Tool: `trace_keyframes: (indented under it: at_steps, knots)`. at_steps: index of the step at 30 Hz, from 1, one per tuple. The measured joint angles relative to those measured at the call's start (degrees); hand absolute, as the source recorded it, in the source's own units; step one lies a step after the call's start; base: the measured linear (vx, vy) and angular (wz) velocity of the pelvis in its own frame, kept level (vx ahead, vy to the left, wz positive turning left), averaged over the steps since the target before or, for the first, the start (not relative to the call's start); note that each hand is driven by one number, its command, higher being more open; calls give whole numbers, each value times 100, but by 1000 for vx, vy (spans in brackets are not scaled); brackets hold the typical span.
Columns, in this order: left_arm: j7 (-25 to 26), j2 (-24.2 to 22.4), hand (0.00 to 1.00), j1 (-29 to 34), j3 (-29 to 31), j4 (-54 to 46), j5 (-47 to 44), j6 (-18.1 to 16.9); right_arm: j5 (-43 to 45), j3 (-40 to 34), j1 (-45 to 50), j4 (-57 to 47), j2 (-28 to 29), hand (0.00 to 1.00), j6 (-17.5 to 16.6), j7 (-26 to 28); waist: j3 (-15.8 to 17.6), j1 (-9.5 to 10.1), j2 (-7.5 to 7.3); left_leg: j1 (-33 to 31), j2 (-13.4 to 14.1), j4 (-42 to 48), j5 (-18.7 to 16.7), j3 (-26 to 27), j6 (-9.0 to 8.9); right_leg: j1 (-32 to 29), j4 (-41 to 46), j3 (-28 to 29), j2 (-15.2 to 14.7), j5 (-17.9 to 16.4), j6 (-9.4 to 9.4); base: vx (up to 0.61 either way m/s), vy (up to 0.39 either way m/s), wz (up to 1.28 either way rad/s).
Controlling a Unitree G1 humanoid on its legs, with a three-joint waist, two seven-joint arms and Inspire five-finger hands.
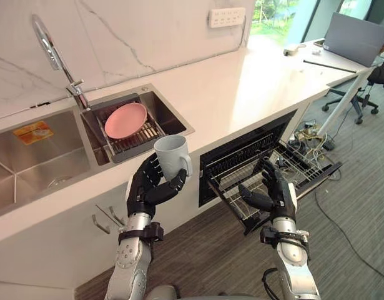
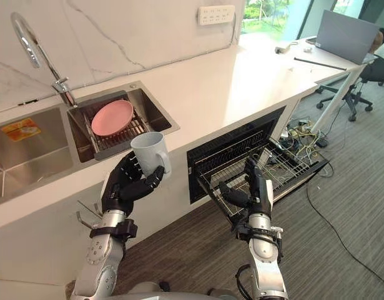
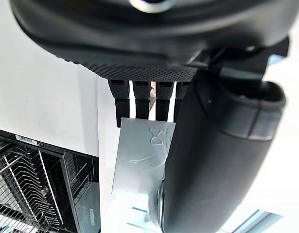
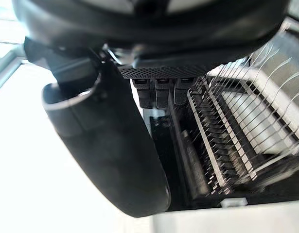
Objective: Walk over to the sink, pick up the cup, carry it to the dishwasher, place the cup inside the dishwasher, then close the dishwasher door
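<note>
Cup [image 1: 172,156]: upright, gripped in left hand's [image 1: 145,189] curled fingers, by surface [image 1: 241,81] edge.
Sink [image 1: 165,111]: pink plate [image 1: 125,120] on rack [image 1: 134,140].
Dishwasher [image 1: 241,153]: open, basket [image 1: 310,165] out; right hand [image 1: 274,190] spread above it.

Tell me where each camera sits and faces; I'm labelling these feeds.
Left eye view: on the head, looking down at sink, counter and open dishwasher; both arms show, left hand curled round the cup, right hand open by the pulled-out rack.
Right eye view: beside it; same scene, same arms.
Left wrist view: on the left wrist, along its hand to the cup.
Right wrist view: on the right wrist, along its hand to the rack.
Shared: both wrist views catch the rack.
</note>
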Motion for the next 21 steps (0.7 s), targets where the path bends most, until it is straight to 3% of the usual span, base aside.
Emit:
trace_keyframes:
  at_steps: [7,21]
  knots:
    - [-3,37,30,-326,-6,17,3,0,443,332,-58,-492,-26,90,-105,248,-65,-23,-71,121,-4,-240,34,507,52,-198,-81,495,1,145,102,0,35,-38]
    - [286,187,30,-789,-3,654,7,-17,1512,1163,-284,-934,-241,90,-172,687,-215,-83,-95,319,-54,-538,143,951,107,-252,-337,960,-28,404,194,-19,17,-17]
